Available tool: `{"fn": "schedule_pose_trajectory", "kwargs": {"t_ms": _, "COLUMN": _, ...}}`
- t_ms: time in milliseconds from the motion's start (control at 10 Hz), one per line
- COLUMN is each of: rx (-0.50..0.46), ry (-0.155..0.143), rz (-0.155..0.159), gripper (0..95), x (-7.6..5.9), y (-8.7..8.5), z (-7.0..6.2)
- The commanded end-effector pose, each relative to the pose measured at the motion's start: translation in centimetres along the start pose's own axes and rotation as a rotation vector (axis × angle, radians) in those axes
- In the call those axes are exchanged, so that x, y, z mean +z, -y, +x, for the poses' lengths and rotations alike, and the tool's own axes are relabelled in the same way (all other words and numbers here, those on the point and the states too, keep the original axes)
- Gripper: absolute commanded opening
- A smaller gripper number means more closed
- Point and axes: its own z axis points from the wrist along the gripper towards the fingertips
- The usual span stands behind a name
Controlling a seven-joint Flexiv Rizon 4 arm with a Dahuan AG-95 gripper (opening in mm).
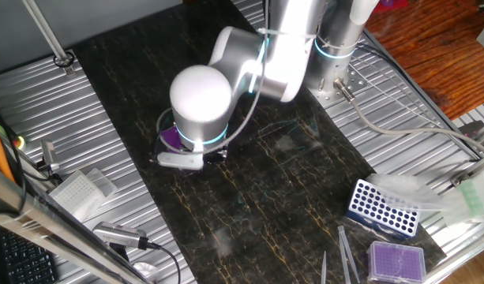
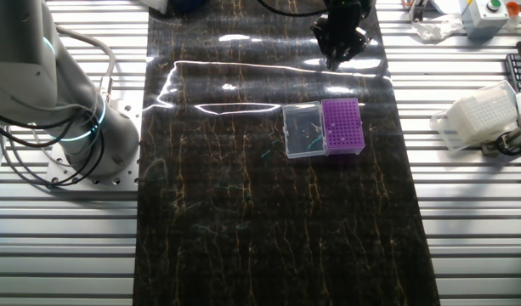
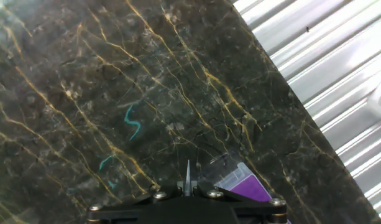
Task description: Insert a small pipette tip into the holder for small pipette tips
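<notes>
The gripper (image 3: 188,190) is pinched on the small pipette tip (image 3: 188,173), near the purple holder (image 2: 342,125) at frame centre-right; pick-up looks done, insertion remains.

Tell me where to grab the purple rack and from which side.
Probably best to take the rack by its purple body, from above, fingers on the two walls that flank the hinge side. Its clear lid lies open along one side and blocks a grip across it. The hand holds a tip now.
</notes>
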Motion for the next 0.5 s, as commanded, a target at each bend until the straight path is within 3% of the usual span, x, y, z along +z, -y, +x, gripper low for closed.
{"fn": "schedule_pose_trajectory", "kwargs": {"t_ms": 100, "rx": -0.093, "ry": -0.006, "rz": 0.014, "gripper": 0.0, "x": 0.00, "y": 0.05, "z": 0.07}}
{"fn": "schedule_pose_trajectory", "kwargs": {"t_ms": 500, "rx": -0.129, "ry": 0.021, "rz": 0.051, "gripper": 0.0, "x": 0.00, "y": 0.05, "z": 0.07}}
